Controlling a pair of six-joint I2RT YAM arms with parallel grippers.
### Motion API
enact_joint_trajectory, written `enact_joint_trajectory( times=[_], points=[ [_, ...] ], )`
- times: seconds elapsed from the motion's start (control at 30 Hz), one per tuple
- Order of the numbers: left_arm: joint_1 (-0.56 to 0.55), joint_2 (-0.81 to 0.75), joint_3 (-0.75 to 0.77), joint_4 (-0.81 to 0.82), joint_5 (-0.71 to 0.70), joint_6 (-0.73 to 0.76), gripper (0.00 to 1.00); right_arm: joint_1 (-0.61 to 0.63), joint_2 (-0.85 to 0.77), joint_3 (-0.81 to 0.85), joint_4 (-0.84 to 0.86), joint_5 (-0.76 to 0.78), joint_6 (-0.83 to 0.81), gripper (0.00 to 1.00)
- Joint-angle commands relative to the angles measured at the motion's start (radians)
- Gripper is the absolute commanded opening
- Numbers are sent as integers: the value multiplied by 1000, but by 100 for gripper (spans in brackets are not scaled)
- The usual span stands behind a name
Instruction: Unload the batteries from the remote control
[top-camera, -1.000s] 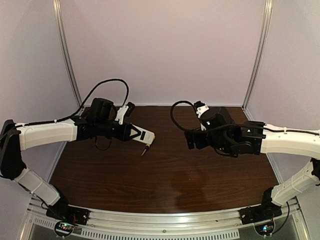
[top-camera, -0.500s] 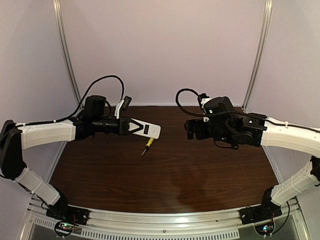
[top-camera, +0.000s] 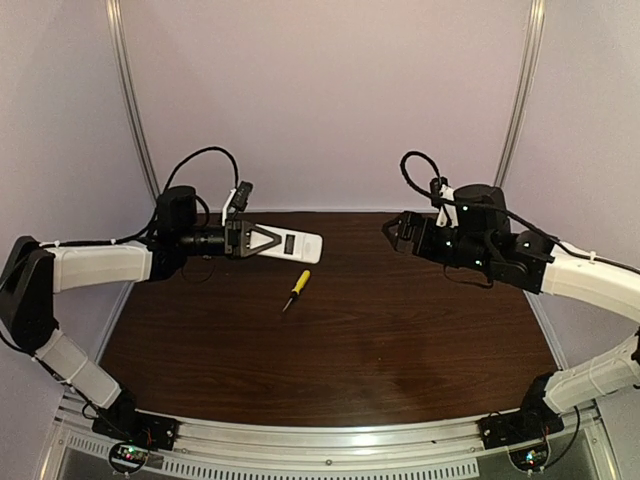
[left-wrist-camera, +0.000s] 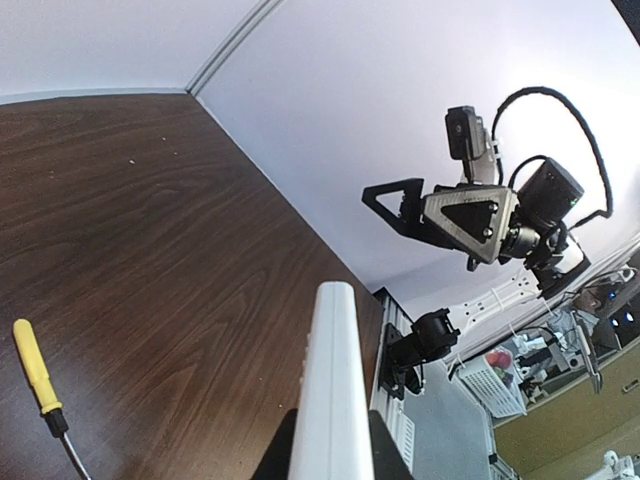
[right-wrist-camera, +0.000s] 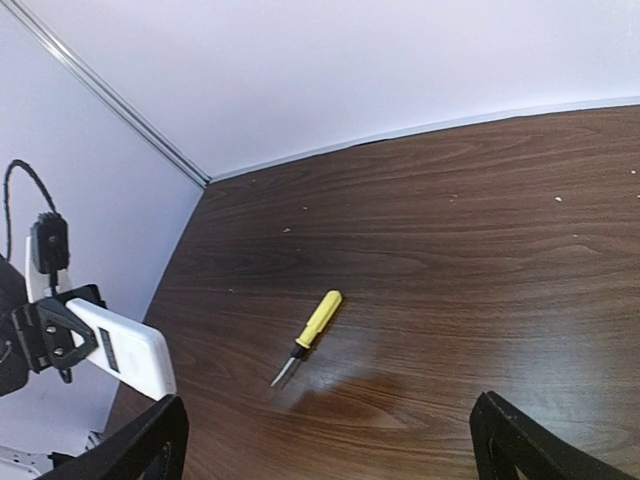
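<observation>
My left gripper (top-camera: 262, 241) is shut on one end of the white remote control (top-camera: 288, 243) and holds it level above the far left of the table. The remote's small dark window faces the top external camera. In the left wrist view the remote (left-wrist-camera: 330, 390) is edge-on between my fingers (left-wrist-camera: 385, 455). It also shows in the right wrist view (right-wrist-camera: 125, 355). My right gripper (top-camera: 400, 229) is open and empty, in the air at the far right, apart from the remote. Its fingers (right-wrist-camera: 150, 445) frame bare table. The batteries are hidden.
A yellow-handled screwdriver (top-camera: 297, 286) lies on the brown table (top-camera: 340, 350) below the remote's free end; it also shows in the left wrist view (left-wrist-camera: 35, 372) and the right wrist view (right-wrist-camera: 315, 325). Purple walls and metal posts (top-camera: 130, 110) close the back.
My left gripper has raised the remote, swung it backward and turned it level. My right arm has risen and drawn back to the right, away from the middle.
</observation>
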Motion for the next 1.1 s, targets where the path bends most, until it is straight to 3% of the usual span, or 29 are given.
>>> enact_joint_trajectory(
  times=[0.0, 0.13, 0.73, 1.07],
  points=[
    [5, 32, -15, 167, 99, -99, 0, -22, 1, 3, 93, -163, 49, 100],
    [5, 48, -18, 211, 126, -136, 0, -29, 48, 28, 159, -313, 69, 100],
    [5, 93, -5, 274, 195, -222, 0, -30, 195, 55, 391, -583, 196, 100],
    [12, 135, -30, 411, 216, -382, 0, 28, 296, 100, 447, -612, 211, 88]
  ],
)
